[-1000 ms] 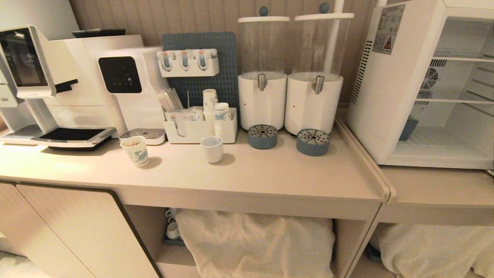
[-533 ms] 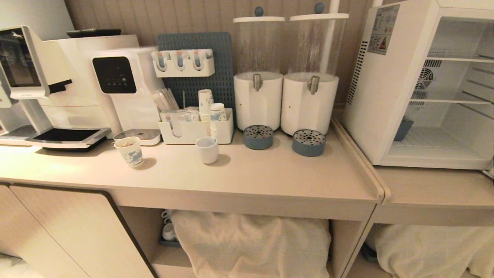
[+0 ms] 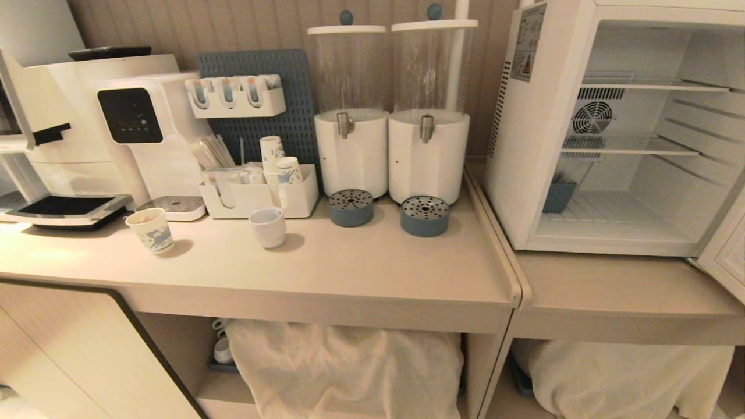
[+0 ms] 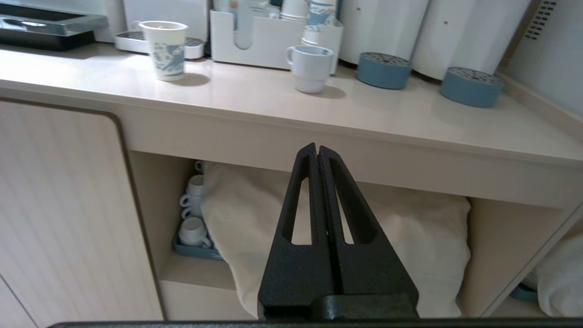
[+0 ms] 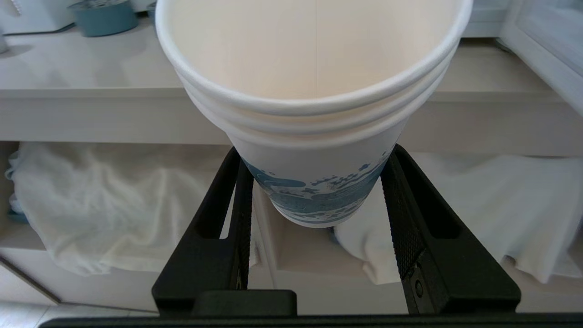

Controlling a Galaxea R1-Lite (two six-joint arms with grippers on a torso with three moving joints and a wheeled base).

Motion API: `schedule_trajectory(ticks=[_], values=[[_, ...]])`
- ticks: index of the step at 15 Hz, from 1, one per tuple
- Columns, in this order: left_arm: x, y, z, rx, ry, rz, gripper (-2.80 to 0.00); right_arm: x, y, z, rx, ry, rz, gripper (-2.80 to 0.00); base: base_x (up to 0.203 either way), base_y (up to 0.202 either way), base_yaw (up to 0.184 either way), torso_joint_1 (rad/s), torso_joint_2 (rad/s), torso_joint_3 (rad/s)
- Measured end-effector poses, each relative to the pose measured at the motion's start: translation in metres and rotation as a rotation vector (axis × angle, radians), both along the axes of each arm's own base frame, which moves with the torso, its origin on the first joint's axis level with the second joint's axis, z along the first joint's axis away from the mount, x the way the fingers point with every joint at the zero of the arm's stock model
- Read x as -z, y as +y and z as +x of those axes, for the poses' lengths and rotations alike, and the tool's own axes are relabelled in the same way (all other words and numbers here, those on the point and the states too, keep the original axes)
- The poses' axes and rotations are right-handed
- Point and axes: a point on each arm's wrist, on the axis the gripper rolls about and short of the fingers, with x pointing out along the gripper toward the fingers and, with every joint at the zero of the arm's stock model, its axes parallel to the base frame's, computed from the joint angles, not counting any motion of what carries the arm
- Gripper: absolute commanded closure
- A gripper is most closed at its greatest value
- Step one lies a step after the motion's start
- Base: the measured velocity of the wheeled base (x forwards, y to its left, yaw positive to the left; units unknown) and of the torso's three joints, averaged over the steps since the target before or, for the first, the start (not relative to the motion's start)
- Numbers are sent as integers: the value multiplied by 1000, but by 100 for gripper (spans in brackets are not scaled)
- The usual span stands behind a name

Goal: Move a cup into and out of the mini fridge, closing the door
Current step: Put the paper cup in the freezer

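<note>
My left gripper (image 4: 317, 150) hangs idle below the counter (image 4: 255, 98) edge, fingers pressed together, since this job needs one arm. My right gripper (image 5: 314, 191) pinches the cup (image 5: 314, 136) low on its wall, upright, facing the lower shelf (image 5: 478, 82) before the fridge (image 3: 605, 134), whose door (image 3: 724, 256) stands open. The cup is tall, white, blue-printed, and its three stacked rims suggest nested cups.

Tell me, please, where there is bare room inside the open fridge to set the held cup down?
The mini fridge floor is bare from the front lip back, except a small blue bin in its rear corner nearest the dispensers. Both wire shelves look empty. The right gripper holds the cup.
</note>
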Motion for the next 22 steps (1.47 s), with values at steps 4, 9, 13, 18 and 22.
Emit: schedule_trajectory(ticks=[4, 9, 13, 18, 22], values=[[0, 0, 0, 2, 0, 0, 0, 0, 0, 0, 3, 1, -1, 0, 0, 0, 0, 0, 0, 0], [0, 0, 0, 1, 0, -3, 0, -8, 0, -2, -18, -36, -70, 0, 0, 0, 0, 0, 0, 0], [0, 0, 0, 1, -1, -4, 0, -77, 3, -19, -119, -159, -75, 0, 0, 0, 0, 0, 0, 0], [0, 0, 0, 2, -1, -6, 0, -163, 6, 51, -227, 25, -49, 0, 0, 0, 0, 0, 0, 0], [0, 0, 0, 2, -1, -7, 0, -174, 5, 172, -160, 147, 3, 0, 0, 0, 0, 0, 0, 0]])
